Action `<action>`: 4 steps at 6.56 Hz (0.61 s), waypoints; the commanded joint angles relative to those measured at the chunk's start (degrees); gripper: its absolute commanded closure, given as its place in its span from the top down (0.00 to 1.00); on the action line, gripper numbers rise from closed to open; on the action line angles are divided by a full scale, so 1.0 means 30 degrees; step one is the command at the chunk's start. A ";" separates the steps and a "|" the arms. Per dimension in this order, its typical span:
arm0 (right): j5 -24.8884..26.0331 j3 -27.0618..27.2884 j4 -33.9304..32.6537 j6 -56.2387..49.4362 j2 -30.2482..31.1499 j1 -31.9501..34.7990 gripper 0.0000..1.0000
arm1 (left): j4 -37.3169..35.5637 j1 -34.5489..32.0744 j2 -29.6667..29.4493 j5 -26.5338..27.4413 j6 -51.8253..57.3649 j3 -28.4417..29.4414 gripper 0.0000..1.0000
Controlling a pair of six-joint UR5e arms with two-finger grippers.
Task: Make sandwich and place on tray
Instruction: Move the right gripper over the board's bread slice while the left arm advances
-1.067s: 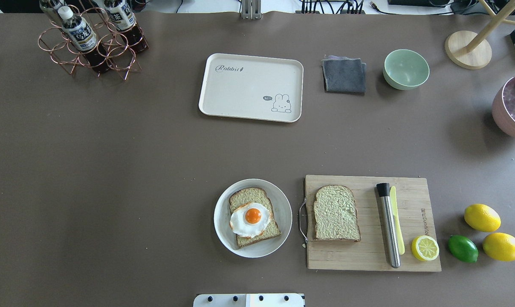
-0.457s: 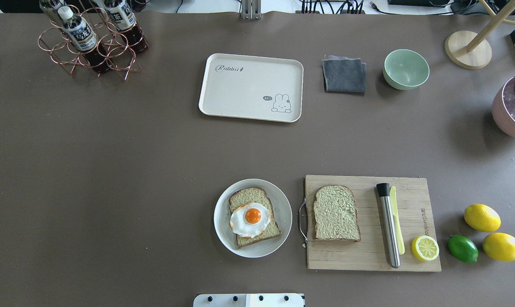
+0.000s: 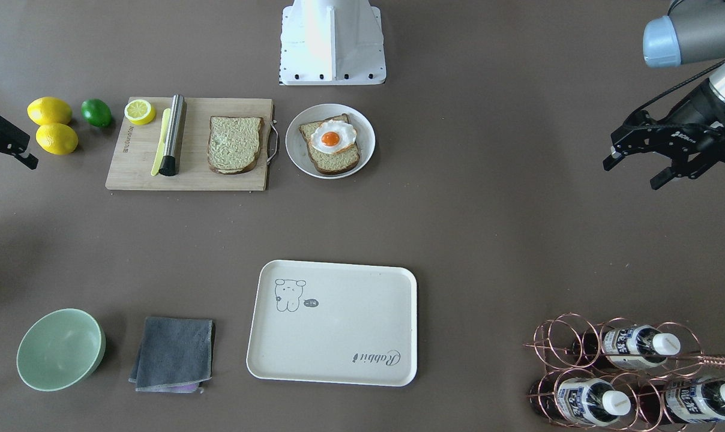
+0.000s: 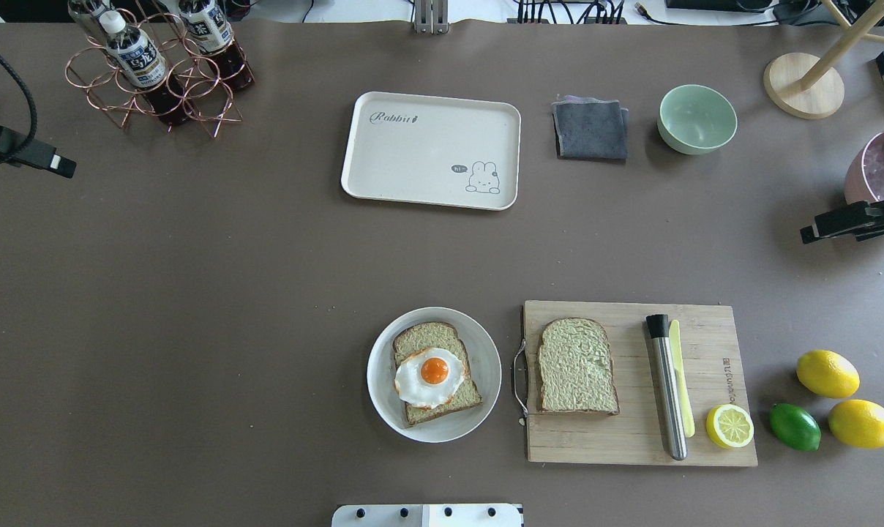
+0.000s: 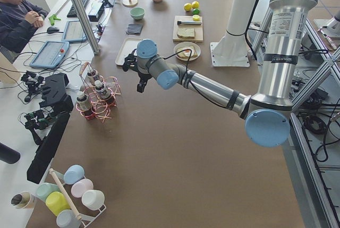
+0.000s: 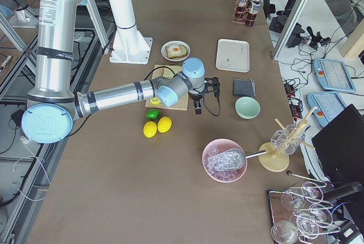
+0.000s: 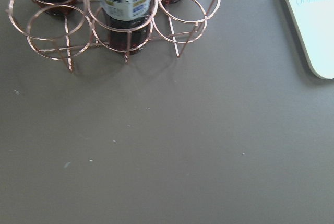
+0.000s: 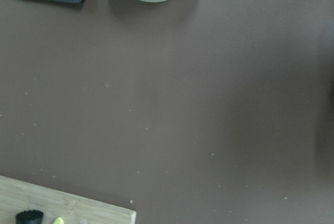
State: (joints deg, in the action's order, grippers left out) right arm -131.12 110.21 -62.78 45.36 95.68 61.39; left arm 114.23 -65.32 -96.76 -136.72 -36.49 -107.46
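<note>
One bread slice (image 4: 442,344) lies on a round white plate (image 4: 383,395) with the fried egg (image 4: 429,377) on top of it. The second bread slice (image 4: 577,366) lies bare on the wooden cutting board (image 4: 632,439). The cream tray (image 4: 431,150) sits empty at the table's far middle; its corner shows in the left wrist view (image 7: 315,31). My left gripper (image 3: 631,176) hovers open and empty near the bottle rack. My right gripper (image 3: 5,170) hovers open and empty beyond the lemons, far from the bread.
A metal cylinder (image 4: 667,388), a yellow knife (image 4: 680,380) and a half lemon (image 4: 729,425) lie on the board. Two lemons (image 4: 828,373) and a lime (image 4: 795,427) lie to its right. A bottle rack (image 4: 156,69), grey cloth (image 4: 590,130), green bowl (image 4: 697,118) and pink ice bucket (image 4: 870,183) stand at the back.
Both grippers have come into the overhead view, the left at the left edge and the right at the right edge. The bread, egg and tray have not moved.
</note>
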 commanded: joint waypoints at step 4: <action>0.7343 0.2228 0.0156 1.2149 -0.2244 -0.8879 0.96 | 0.3259 0.8692 -0.1929 0.7091 -1.0471 -0.0626 0.98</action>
State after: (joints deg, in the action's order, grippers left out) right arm -113.27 116.34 -62.21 77.60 89.78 39.50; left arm 123.72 -44.91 -100.17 -121.07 -62.96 -109.32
